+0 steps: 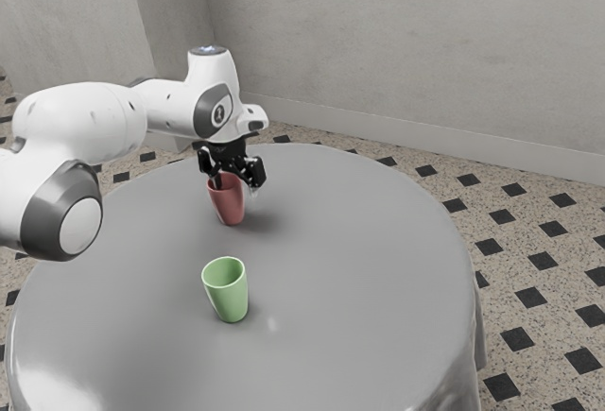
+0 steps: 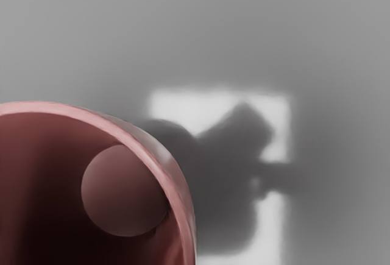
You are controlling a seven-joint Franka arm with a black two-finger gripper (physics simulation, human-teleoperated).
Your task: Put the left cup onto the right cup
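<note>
A red cup [image 1: 228,203] stands upright on the round grey table [image 1: 359,260], toward its far side. My gripper [image 1: 234,178] is right at the cup's rim, open, with one finger [image 1: 218,182] over the cup's mouth and the other [image 1: 256,175] outside its wall. The wrist view looks down into the red cup [image 2: 91,204], whose rim wall runs just under my hand. A green cup [image 1: 226,289] stands upright nearer the table's front, well apart from the gripper.
The table's edge curves away on the exterior view's right, over a tiled floor [image 1: 548,241]. Bare tabletop spreads to the right of both cups. A plain wall [image 1: 406,33] stands behind.
</note>
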